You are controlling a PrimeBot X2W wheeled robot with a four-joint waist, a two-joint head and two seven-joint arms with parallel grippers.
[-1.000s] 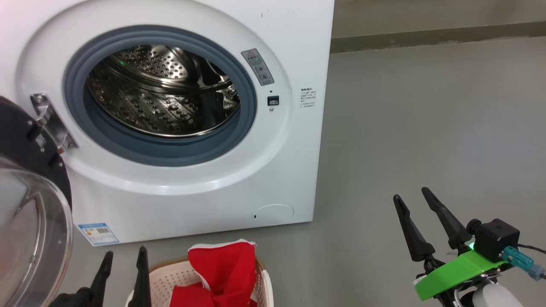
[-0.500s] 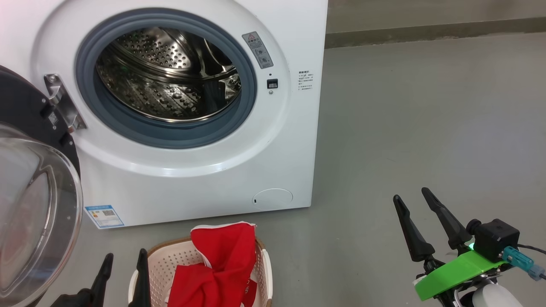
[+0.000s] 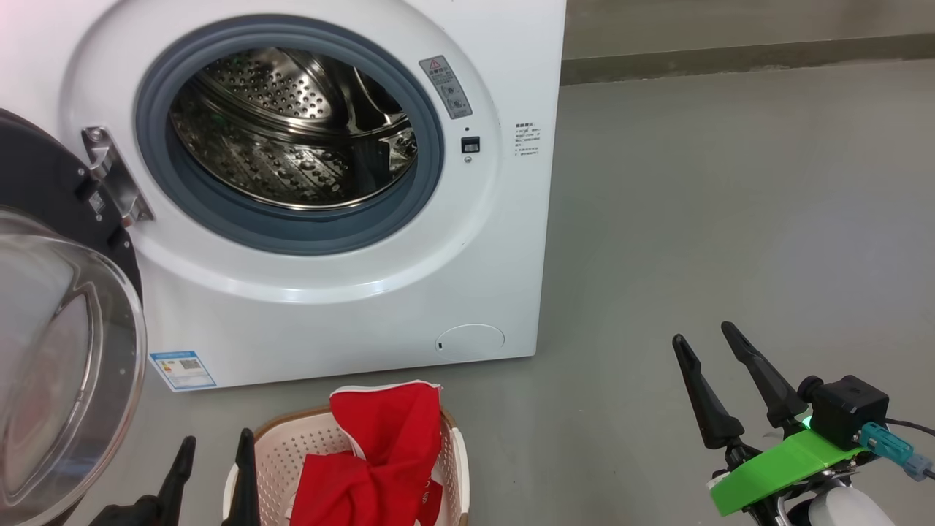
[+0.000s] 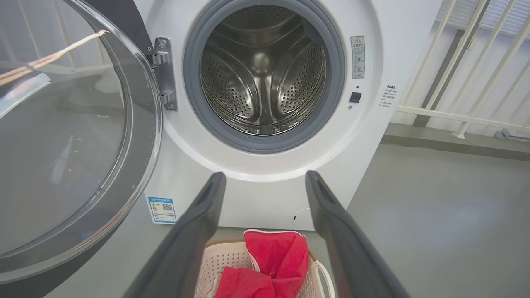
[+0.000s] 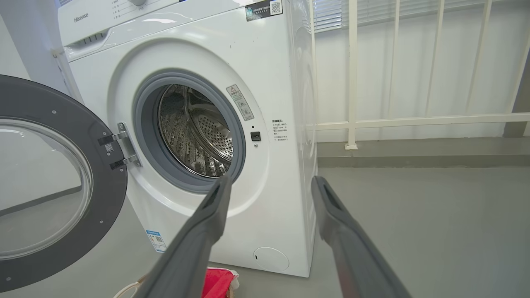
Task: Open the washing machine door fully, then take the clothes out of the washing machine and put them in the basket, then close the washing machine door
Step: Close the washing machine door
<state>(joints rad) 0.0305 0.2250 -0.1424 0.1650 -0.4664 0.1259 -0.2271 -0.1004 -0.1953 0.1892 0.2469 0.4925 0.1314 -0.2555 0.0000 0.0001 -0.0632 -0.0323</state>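
Washing machine door (image 3: 66, 329) stood wide open at left, hung on metal hinge (image 3: 113, 175), glass bowl bulging toward near side. Washing machine (image 3: 350, 292) front was exposed, drum (image 3: 292, 139) showing perforated steel. Clothes (image 3: 372, 460), red with white trim, lay heaped in basket (image 3: 285, 453) on floor (image 3: 730, 219), just near of machine front. Left pincer (image 3: 217, 438) sat beside basket's left edge, contact unclear, fingers spread wide, gripping nothing. Right pincer (image 3: 703, 333) was well right over floor, fingers spread wide, gripping nothing.
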